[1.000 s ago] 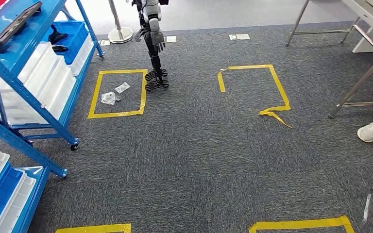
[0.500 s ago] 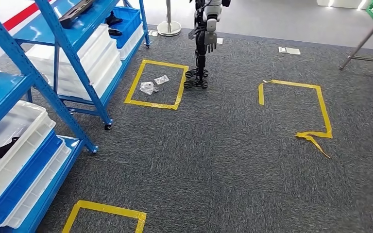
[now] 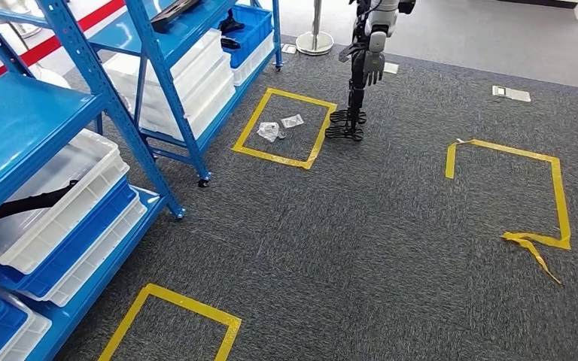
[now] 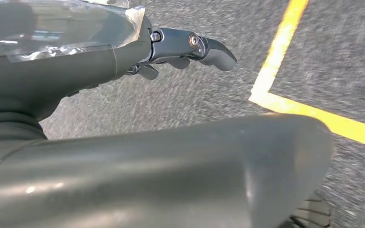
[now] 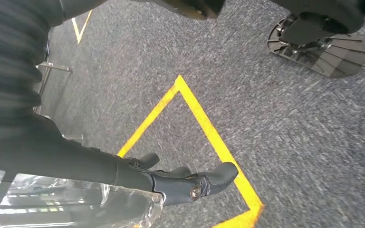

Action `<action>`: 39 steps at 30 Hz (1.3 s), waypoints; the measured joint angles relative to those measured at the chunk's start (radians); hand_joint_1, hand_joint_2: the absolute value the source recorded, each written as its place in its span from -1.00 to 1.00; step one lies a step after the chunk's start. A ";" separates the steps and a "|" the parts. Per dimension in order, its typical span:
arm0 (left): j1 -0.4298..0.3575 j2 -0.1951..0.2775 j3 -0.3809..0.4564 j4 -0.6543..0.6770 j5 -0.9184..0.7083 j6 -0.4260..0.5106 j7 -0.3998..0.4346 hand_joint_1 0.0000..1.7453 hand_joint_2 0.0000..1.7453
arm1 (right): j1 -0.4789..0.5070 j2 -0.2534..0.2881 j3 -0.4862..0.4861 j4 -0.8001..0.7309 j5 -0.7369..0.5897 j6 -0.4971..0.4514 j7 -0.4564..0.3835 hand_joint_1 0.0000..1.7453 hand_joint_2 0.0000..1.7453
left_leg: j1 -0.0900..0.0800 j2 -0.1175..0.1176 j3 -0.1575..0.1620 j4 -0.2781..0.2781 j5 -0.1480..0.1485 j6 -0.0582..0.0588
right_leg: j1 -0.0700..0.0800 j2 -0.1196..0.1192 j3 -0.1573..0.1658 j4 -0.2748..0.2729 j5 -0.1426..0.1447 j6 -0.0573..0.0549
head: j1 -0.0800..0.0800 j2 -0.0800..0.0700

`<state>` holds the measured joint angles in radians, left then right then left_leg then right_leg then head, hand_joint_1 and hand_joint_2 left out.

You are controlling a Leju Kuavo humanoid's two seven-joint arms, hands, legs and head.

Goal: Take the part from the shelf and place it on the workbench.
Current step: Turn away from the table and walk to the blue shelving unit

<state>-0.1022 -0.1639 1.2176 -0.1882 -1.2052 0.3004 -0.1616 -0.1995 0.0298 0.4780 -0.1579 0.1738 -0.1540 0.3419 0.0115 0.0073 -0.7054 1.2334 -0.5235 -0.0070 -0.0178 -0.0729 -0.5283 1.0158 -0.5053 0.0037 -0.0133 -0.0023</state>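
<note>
Hands first: left hand (image 4: 171,52) hangs loose at the robot's side, fingers slack and nothing in them; right hand (image 5: 180,183) is the same deal, relaxed and holding nothing; both just dangle over grey carpet (image 3: 361,248), so no grasp has started. What changed over the last second is the camera, not the stuff; the whole head view has swung round, the table legs and the person's shoe that sat at the right edge have slid out, and the near blue shelf (image 3: 22,128) now takes up the left side, with more of it in view than before; the tape squares and the other robot (image 3: 366,53) only seem to have drifted because our robot is turning. My read: it's lining itself up with the shelf, so we're in the approach bit of the task and everything else is yet to come, including the trip to the counter. The likely target is a long dark part (image 3: 34,201) lying in a white bin (image 3: 83,162) on a lower level of that shelf; more dark bits sit in a blue bin (image 3: 248,30) on the farther rack, so I can't swear which one it wants. Head view gives you the shelf, the part and the clear bags (image 3: 278,129) in the taped square, but not the hands; the wrist views give the hands plus a yellow tape corner each (image 4: 268,92) (image 5: 190,111).
</note>
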 joint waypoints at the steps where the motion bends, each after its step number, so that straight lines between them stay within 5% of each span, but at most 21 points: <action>1: 0.000 0.000 -0.001 0.000 -0.005 -0.003 0.000 -1.00 -1.00 | 0.001 0.000 -0.002 0.000 -0.005 -0.004 -0.003 -1.00 1.00 | -0.001 0.021 0.040 -0.069 0.030 0.004 | 0.001 -0.011 0.003 0.000 -0.002 0.002 | 0.000 0.000; 4: -0.007 0.001 -0.004 0.000 -0.016 -0.009 -0.003 -1.00 -1.00 | 0.009 0.000 -0.009 0.000 -0.019 -0.015 -0.012 -1.00 1.00 | -0.013 0.070 0.112 -0.202 0.064 0.019 | 0.011 -0.042 0.011 0.000 -0.012 0.017 | 0.001 0.000; 7: -0.006 0.002 -0.007 0.000 -0.021 -0.011 -0.004 -1.00 -1.00 | 0.013 0.000 -0.015 0.000 -0.026 -0.021 -0.017 -1.00 1.00 | -0.018 0.036 0.114 -0.214 0.066 0.034 | 0.012 -0.060 0.022 -0.001 -0.019 0.031 | 0.002 0.000; 9: -0.006 0.003 -0.009 0.000 -0.025 -0.013 -0.005 -1.00 -1.00 | 0.017 0.000 -0.017 -0.001 -0.028 -0.023 -0.019 -1.00 1.00 | -0.011 0.012 0.120 -0.225 0.075 0.047 | 0.011 -0.012 0.001 0.050 -0.049 0.035 | 0.005 0.000; 11: -0.010 0.002 -0.012 0.000 -0.029 -0.016 -0.007 -1.00 -1.00 | 0.022 -0.002 -0.021 -0.001 -0.034 -0.026 -0.024 -1.00 1.00 | -0.007 -0.016 0.119 -0.228 0.080 0.054 | 0.007 0.046 -0.059 0.173 -0.101 0.029 | 0.011 0.000; 13: -0.011 0.001 -0.013 0.000 -0.031 -0.020 -0.009 -1.00 -1.00 | 0.023 -0.005 -0.028 -0.001 -0.038 -0.027 -0.028 -1.00 1.00 | -0.006 -0.046 0.117 -0.227 0.081 0.055 | 0.005 0.061 -0.107 0.266 -0.125 0.031 | 0.012 0.000; 15: -0.009 0.000 -0.015 0.000 -0.033 -0.021 -0.009 -1.00 -1.00 | 0.024 -0.007 -0.032 -0.001 -0.038 -0.028 -0.028 -1.00 1.00 | -0.004 -0.079 0.119 -0.225 0.081 0.053 | 0.001 0.069 -0.090 0.218 -0.088 0.049 | 0.012 0.000; 17: -0.009 0.000 -0.016 0.000 -0.035 -0.022 -0.009 -1.00 -1.00 | 0.030 -0.009 -0.033 0.000 -0.040 -0.028 -0.029 -1.00 1.00 | -0.002 -0.112 0.117 -0.220 0.080 0.044 | -0.009 0.114 -0.034 0.083 -0.029 0.068 | 0.015 0.000; 19: -0.009 0.000 -0.019 0.000 -0.036 -0.022 -0.009 -1.00 -1.00 | 0.035 -0.010 -0.034 0.000 -0.041 -0.028 -0.030 -1.00 1.00 | -0.003 -0.136 0.107 -0.215 0.081 0.029 | -0.013 0.150 -0.008 0.011 -0.003 0.063 | 0.017 0.000; 22: -0.006 0.001 -0.021 0.000 -0.037 -0.022 -0.008 -1.00 -1.00 | 0.039 -0.007 -0.037 0.000 -0.042 -0.029 -0.032 -1.00 1.00 | 0.001 -0.161 0.094 -0.219 0.087 0.012 | -0.011 0.128 -0.007 0.008 0.002 0.040 | 0.015 0.000; 24: -0.003 0.002 -0.022 0.000 -0.037 -0.021 -0.006 -1.00 -1.00 | 0.039 -0.006 -0.039 0.000 -0.042 -0.032 -0.033 -1.00 1.00 | 0.003 -0.119 0.077 -0.186 0.064 0.006 | -0.014 0.103 -0.004 0.006 0.005 0.027 | 0.010 0.000; 26: -0.005 0.002 -0.024 0.000 -0.037 -0.021 -0.003 -1.00 -1.00 | 0.042 -0.006 -0.040 0.000 -0.041 -0.034 -0.035 -1.00 1.00 | 0.003 -0.045 0.028 -0.077 0.007 -0.001 | -0.011 0.074 -0.003 0.004 0.002 0.014 | 0.001 0.000; 29: -0.006 0.002 -0.028 0.000 -0.038 -0.021 0.001 -1.00 -1.00 | 0.053 -0.008 -0.040 0.000 -0.041 -0.035 -0.035 -1.00 1.00 | 0.005 -0.010 -0.040 0.073 -0.044 -0.009 | -0.003 0.021 -0.002 0.004 -0.004 0.004 | -0.003 0.000; 31: -0.003 0.002 -0.029 0.000 -0.041 -0.021 0.005 -1.00 -1.00 | 0.053 -0.008 -0.041 0.000 -0.041 -0.035 -0.035 -1.00 1.00 | 0.004 0.005 0.008 -0.004 0.004 -0.004 | 0.000 -0.005 0.003 0.004 -0.007 0.003 | -0.003 0.000; 33: -0.005 0.002 -0.029 0.000 -0.045 -0.021 0.008 -1.00 -1.00 | 0.050 -0.007 -0.041 0.000 -0.041 -0.035 -0.035 -1.00 1.00 | -0.005 0.060 0.084 -0.138 0.048 0.008 | 0.006 -0.026 0.010 0.005 -0.012 0.007 | -0.003 0.000; 35: -0.012 0.002 -0.030 0.000 -0.049 -0.021 0.009 -1.00 -1.00 | 0.050 -0.007 -0.041 0.000 -0.043 -0.035 -0.035 -1.00 1.00 | -0.017 0.089 0.112 -0.197 0.052 0.020 | 0.013 -0.050 0.015 0.005 -0.018 0.016 | -0.002 0.000; 37: -0.013 0.002 -0.031 0.000 -0.051 -0.020 0.009 -1.00 -1.00 | 0.048 -0.007 -0.041 0.000 -0.044 -0.036 -0.036 -1.00 1.00 | -0.020 0.063 0.115 -0.205 0.053 0.032 | 0.015 -0.072 0.022 0.001 -0.022 0.026 | -0.002 0.000; 39: -0.009 0.002 -0.031 0.000 -0.051 -0.020 0.010 -1.00 -1.00 | 0.045 -0.008 -0.041 -0.001 -0.044 -0.037 -0.037 -1.00 1.00 | -0.014 0.037 0.125 -0.218 0.061 0.044 | 0.012 -0.030 0.018 0.021 -0.038 0.033 | -0.001 0.000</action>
<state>-0.1108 -0.1618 1.1868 -0.1884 -1.2567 0.2809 -0.1519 -0.1545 0.0223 0.4368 -0.1585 0.1300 -0.1906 0.3047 -0.0024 0.0443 -0.5803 1.0154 -0.4621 0.0367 -0.0057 -0.1031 -0.5104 1.0372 -0.5433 0.0371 -0.0139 -0.0023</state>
